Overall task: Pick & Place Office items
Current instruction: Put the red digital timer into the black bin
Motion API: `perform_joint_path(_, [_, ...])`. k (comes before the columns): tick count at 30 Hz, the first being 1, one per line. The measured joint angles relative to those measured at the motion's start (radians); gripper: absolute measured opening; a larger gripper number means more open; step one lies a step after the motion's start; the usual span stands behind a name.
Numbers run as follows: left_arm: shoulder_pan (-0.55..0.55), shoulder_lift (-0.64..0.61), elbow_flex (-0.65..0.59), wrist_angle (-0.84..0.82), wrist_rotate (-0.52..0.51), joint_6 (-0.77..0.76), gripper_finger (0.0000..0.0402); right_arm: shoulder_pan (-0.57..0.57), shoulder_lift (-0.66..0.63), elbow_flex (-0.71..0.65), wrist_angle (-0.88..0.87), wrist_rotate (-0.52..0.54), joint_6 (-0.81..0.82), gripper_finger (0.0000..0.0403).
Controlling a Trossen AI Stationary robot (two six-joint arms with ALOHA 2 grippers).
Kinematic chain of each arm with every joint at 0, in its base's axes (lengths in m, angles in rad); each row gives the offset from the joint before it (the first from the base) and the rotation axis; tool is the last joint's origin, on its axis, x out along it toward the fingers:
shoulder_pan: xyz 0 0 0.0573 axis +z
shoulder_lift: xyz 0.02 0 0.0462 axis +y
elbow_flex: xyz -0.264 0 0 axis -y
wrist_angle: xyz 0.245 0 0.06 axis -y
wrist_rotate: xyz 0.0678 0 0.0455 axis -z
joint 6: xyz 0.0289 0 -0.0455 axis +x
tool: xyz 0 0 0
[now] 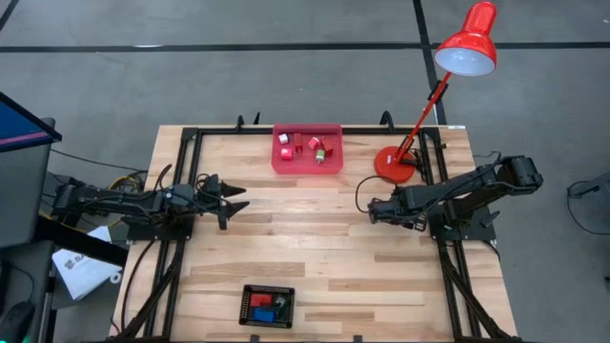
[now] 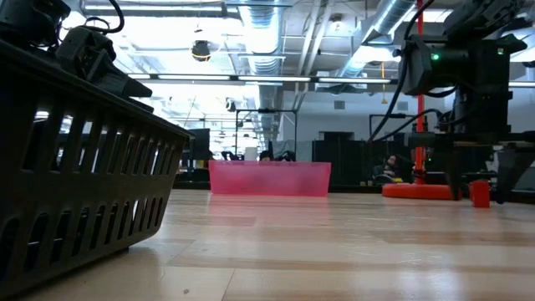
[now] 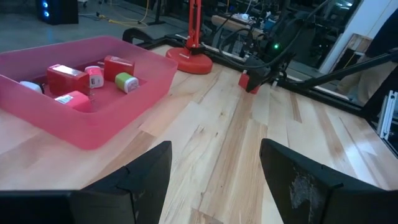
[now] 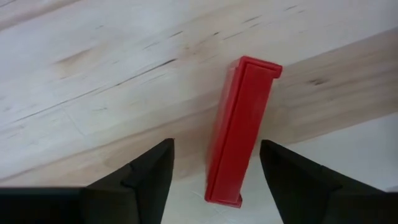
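- Black basket (image 2: 75, 167) nearest the low camera, at table's front edge; holds red and blue blocks (image 1: 265, 305).
- Right gripper (image 4: 214, 165) low over table near right edge, fingers apart, straddling a red block (image 4: 239, 130) on the wood, not clamped.
- Same red block beside red lamp base (image 1: 396, 164).
- Left gripper (image 1: 233, 200) near left edge, fingers apart, empty, pointing toward centre.
- Pink tray (image 1: 307, 168) at back edge, holding red blocks, red-and-white pieces, one green bit (image 3: 126, 81).
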Motion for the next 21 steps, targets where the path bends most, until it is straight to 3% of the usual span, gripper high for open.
perform_joint_path(5, [0.0,0.0,0.0,0.0,0.0,0.0,0.0241,-0.004,0.0,0.0,-0.012,0.002,0.0,0.0189])
perform_joint_path(14, [0.0,0.0,0.0,0.0,-0.001,0.0,0.0241,0.035,-0.001,0.001,0.045,0.001,0.004,0.0056])
perform_joint_path(21, [0.0,0.0,0.0,0.0,-0.005,0.0,0.0241,0.159,0.007,0.052,0.27,0.024,0.014,0.0052])
